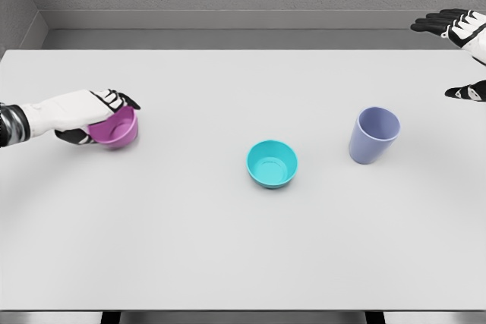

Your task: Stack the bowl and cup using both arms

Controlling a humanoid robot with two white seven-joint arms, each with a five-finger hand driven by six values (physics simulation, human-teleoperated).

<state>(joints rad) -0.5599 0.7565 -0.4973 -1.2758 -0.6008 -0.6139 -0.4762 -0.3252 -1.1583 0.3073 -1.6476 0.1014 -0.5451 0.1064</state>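
A magenta bowl (118, 130) sits at the table's left side, and my left hand (95, 115) is curled over its rim from the left, fingers above and thumb below. A teal bowl (272, 164) stands upright in the middle of the table, untouched. To its right stands a lavender cup (373, 135), upright and slightly tilted in view. My right hand (463, 55) hovers at the far right edge, well above and right of the cup, its fingers spread and holding nothing.
The white table (228, 248) runs wide across the view, with its front edge near the bottom. A grey wall lies behind the far edge.
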